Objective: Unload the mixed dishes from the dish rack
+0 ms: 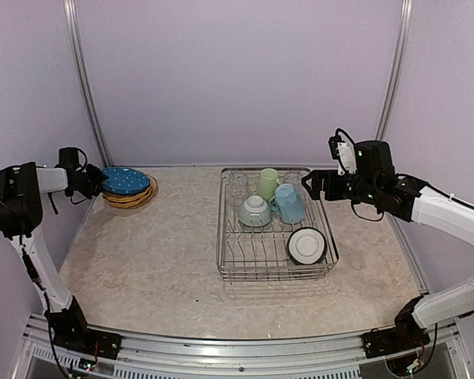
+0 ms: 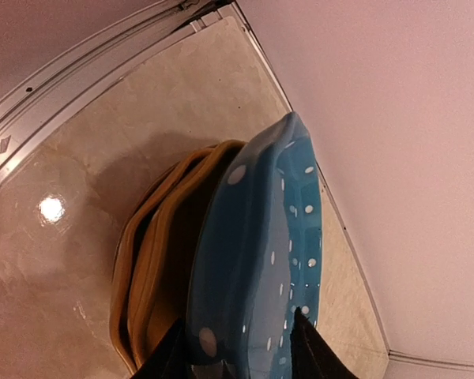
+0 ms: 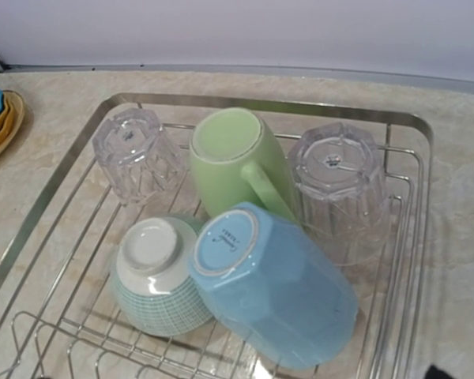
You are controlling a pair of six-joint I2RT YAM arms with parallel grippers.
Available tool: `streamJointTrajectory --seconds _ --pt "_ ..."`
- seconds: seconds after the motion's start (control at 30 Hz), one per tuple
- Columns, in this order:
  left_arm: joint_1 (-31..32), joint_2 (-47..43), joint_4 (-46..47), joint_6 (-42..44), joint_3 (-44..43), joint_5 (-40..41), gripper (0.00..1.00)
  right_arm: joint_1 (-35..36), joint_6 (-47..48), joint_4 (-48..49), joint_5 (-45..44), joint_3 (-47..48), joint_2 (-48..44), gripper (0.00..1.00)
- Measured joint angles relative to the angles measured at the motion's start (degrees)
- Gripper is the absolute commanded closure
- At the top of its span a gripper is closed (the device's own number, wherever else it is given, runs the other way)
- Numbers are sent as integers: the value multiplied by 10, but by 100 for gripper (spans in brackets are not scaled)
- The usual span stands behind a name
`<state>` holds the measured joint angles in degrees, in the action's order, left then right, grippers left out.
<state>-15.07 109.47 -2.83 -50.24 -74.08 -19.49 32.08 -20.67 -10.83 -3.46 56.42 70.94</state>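
My left arm reached out along the left edge of the bench point(image 1: 142, 268), elbow raised high and forearm level, with the left gripper point(image 1: 101, 183) at the far left corner. In the left wrist view its fingers point(image 2: 312, 351) sat on either side of the rim of the blue white-dotted plate point(image 2: 261, 260), opening to let it go. That plate lay on top of the yellow/orange plates point(image 2: 162, 260), tilted a little, close to the back wall.

My right arm came in from the right edge, forearm level, and the right gripper point(image 1: 308, 186) hung just above the far right corner of the dish rack point(image 1: 220, 237). Those fingers were fully parted; the wrist camera caught only a dark sliver of them.

The rack stood right of the bench's middle, nearer the far edge. At its far end two clear glasses point(image 3: 134, 154) point(image 3: 336, 181) stood upside down with the pale green mug point(image 3: 233, 158) between them. Nearer me, the light blue mug point(image 3: 276, 292) leaned upside down, touching an upturned green-patterned bowl point(image 3: 154, 276). A dark-rimmed white bowl point(image 1: 306, 245) sat in the rack's near right corner.
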Motion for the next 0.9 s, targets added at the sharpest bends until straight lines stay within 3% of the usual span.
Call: streamJointTrajectory --seconds 0.33,0.43,0.53,0.73,0.9 --pt "10 -63 -32 53 23 43 26 0 0 3 8 0 8 0" --pt "12 -101 -32 64 36 57 10 0 1 6 9 0 8 0" --pt "13 -142 -39 72 64 70 2 0 2 11 8 0 8 0" --pt "29 -225 -81 90 107 111 1 0 5 17 -1 0 12 0" --pt "87 -310 -133 118 111 176 1 0 15 18 -13 0 16 0"
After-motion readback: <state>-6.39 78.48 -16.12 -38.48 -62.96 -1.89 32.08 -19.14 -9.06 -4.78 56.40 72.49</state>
